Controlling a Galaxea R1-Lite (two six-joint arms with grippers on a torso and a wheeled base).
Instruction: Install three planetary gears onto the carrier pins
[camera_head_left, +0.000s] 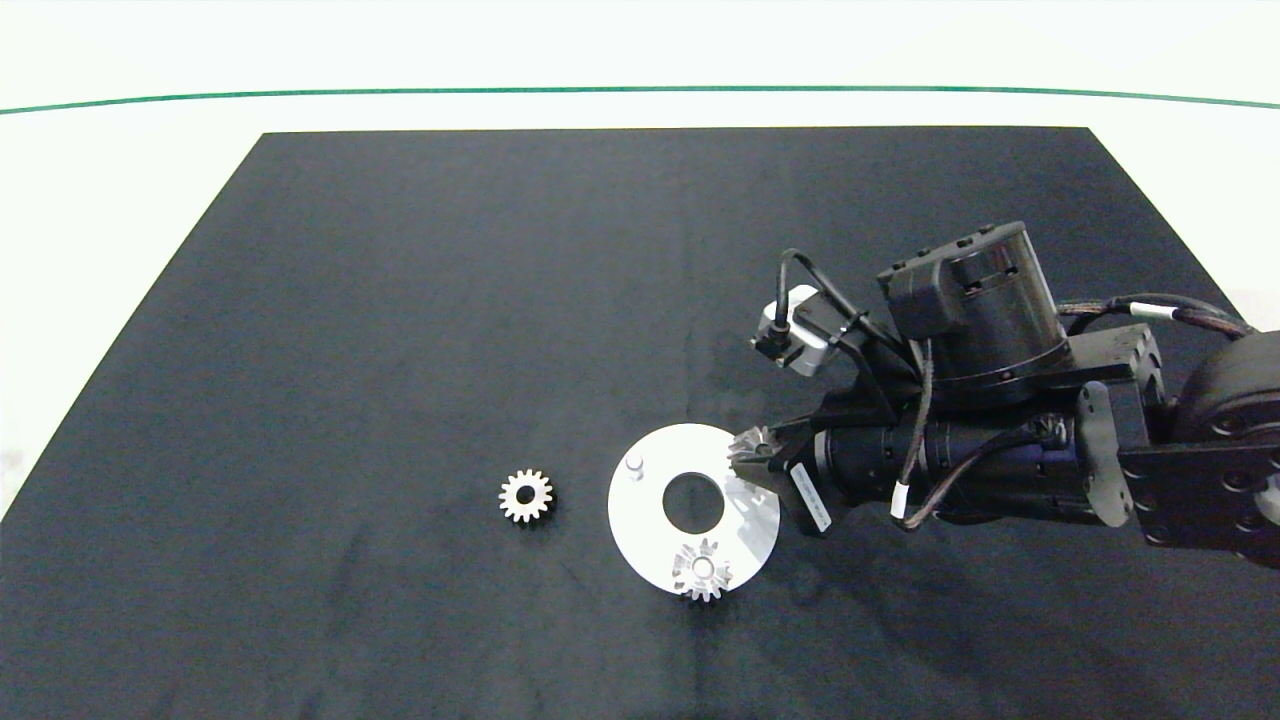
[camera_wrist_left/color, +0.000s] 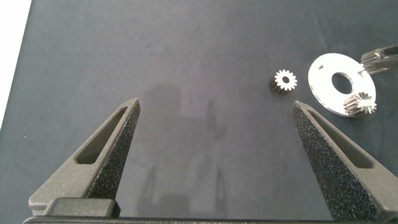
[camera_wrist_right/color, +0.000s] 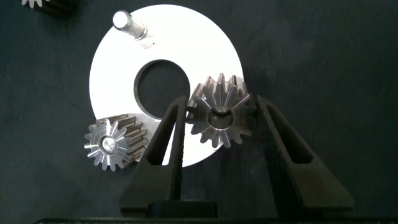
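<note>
A white disc (camera_head_left: 640, 515) lies on the black mat. One silver gear (camera_head_left: 702, 572) sits on a pin at the disc's near edge. One bare pin (camera_head_left: 636, 466) stands at its left side. My right gripper (camera_head_left: 758, 455) is shut on a second gear (camera_head_left: 750, 440), tilted over the disc's right edge. The wrist view shows this held gear (camera_wrist_right/color: 221, 113) between the fingers, the seated gear (camera_wrist_right/color: 114, 143) and the bare pin (camera_wrist_right/color: 124, 22). The third pin is hidden. A third gear (camera_head_left: 526, 495) lies loose left of the disc. My left gripper (camera_wrist_left/color: 216, 104) hangs open, apart from everything.
The black mat (camera_head_left: 400, 300) covers most of the white table, with a green line (camera_head_left: 640, 89) beyond it. The right arm's bulk (camera_head_left: 1000, 400) reaches in right of the disc. The left arm is outside the head view.
</note>
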